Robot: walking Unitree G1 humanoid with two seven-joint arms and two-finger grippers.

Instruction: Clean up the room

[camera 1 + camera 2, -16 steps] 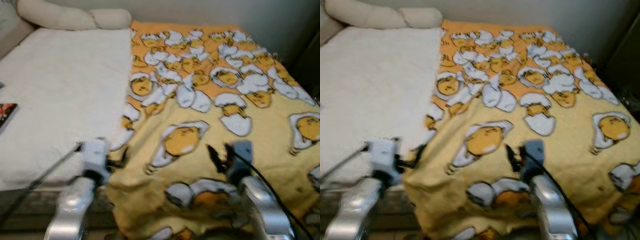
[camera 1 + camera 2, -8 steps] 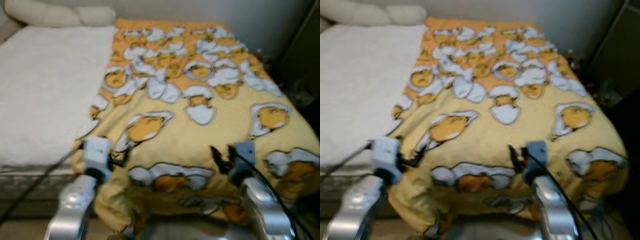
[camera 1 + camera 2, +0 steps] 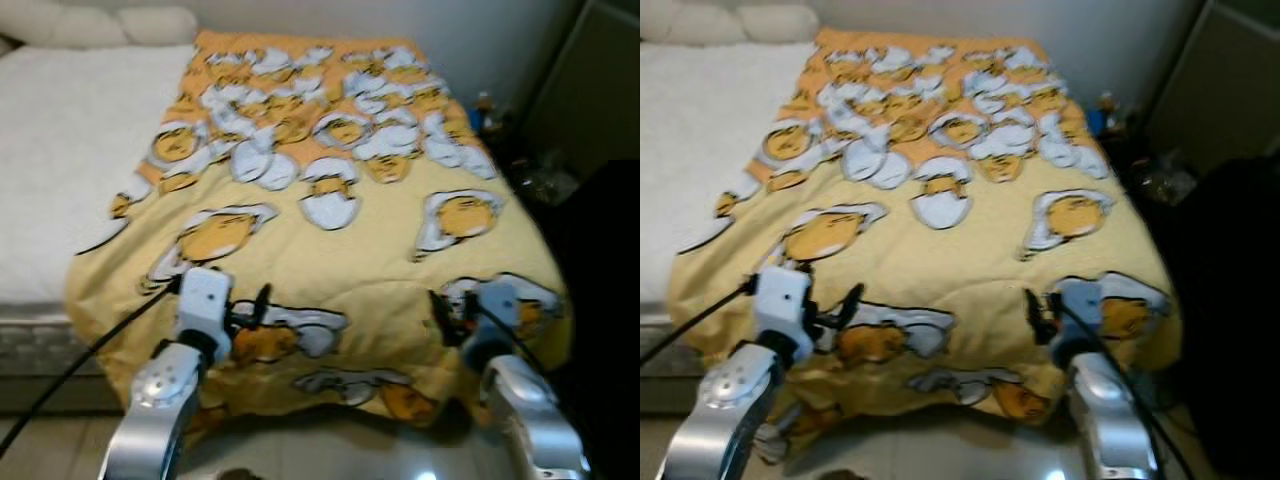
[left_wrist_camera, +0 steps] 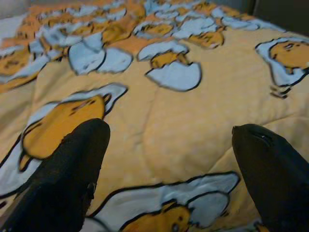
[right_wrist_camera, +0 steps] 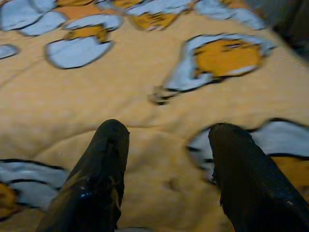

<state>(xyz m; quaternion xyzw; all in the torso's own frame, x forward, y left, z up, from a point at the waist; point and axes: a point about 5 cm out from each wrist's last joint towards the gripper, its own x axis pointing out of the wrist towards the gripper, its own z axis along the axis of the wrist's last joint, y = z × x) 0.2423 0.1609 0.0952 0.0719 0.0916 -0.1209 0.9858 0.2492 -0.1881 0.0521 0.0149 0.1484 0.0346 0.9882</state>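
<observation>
Left gripper (image 4: 169, 159) and right gripper (image 5: 166, 164) gape over blanket (image 3: 330, 250).

You see a bed (image 3: 40, 150) with white sheet, pillows (image 3: 100, 22) at its head, a yellow blanket (image 3: 330, 230) spread over it.

A yellow-orange blanket (image 3: 330, 220) printed with egg cartoons lies spread over the bed, its near edge hanging down.

1 blanket (image 3: 380, 250), 2 pillows (image 3: 100, 25), 1 bed (image 3: 50, 150).
</observation>
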